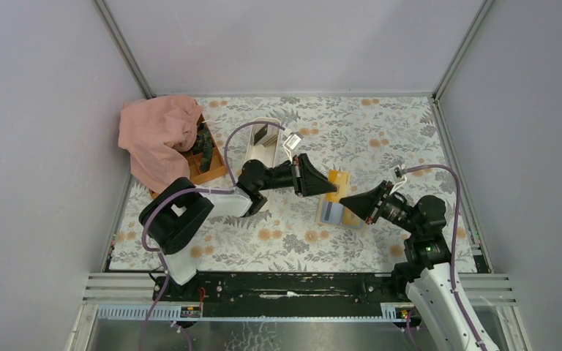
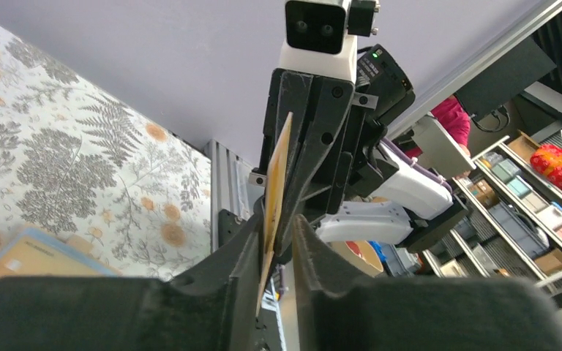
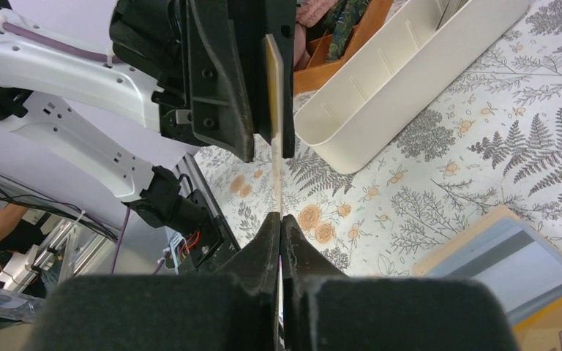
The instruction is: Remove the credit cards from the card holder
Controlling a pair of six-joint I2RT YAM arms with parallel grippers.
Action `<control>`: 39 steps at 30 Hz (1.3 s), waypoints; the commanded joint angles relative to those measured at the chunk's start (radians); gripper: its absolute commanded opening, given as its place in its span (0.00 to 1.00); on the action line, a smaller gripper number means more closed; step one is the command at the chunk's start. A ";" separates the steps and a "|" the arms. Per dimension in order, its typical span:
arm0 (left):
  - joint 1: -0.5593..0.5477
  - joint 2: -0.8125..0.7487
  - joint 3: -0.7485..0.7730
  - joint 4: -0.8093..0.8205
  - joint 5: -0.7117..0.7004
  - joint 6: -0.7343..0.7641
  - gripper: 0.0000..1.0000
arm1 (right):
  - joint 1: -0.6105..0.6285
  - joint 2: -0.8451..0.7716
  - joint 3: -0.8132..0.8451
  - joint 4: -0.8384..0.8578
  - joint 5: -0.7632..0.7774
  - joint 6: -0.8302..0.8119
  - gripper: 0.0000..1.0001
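Obs.: the credit card [image 2: 278, 175] is tan and off the table, held on edge in the air between my two pincers. It shows edge-on in both wrist views, so I cannot read its face.

Right pincer [image 3: 280, 219]: fingers pressed together on the card's thin lower edge, with no gap visible. I judge this is a brief holding grip.

Left pincer [image 2: 276, 228]: jaws narrow but not clamped. The card lies against one finger, with a sliver of daylight on its other side. I judge this a re-grip, with the left loosening so it can take the card afresh before the right lets go.

The card holder [image 1: 331, 210] lies open and flat on the table [image 1: 278, 241], just below where the pincer tips meet. The left pincer reaches in from its 9 o'clock, the right from its 4 o'clock. Working right over the holder keeps the re-grip short.

A pale grey panel shows in the holder's blue inside. It could be another card, but I cannot tell.

Surroundings: the white tray [image 1: 263, 142] is at 10 o'clock of the holder, near but apart. It is a likely drop-off spot, which may be why the card is held up on that side. Further out at 10 o'clock are the wooden box [image 1: 208, 168] and the pink cloth [image 1: 157, 135] draped over it.

Risk: with only a thin edge pinched, the card may swivel.
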 commanded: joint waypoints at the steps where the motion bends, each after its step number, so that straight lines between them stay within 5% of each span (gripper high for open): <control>1: 0.027 -0.047 0.043 -0.063 0.060 0.086 0.31 | -0.002 -0.011 0.054 -0.104 -0.004 -0.071 0.00; 13: 0.103 -0.092 0.105 -0.268 0.182 0.235 0.28 | -0.001 -0.005 0.031 -0.040 -0.097 -0.037 0.00; 25: 0.110 0.058 0.142 0.170 0.260 -0.121 0.21 | -0.002 0.014 0.013 0.018 -0.132 -0.005 0.00; 39: 0.139 0.037 0.135 0.161 0.265 -0.113 0.18 | -0.002 0.018 0.013 0.019 -0.138 -0.005 0.00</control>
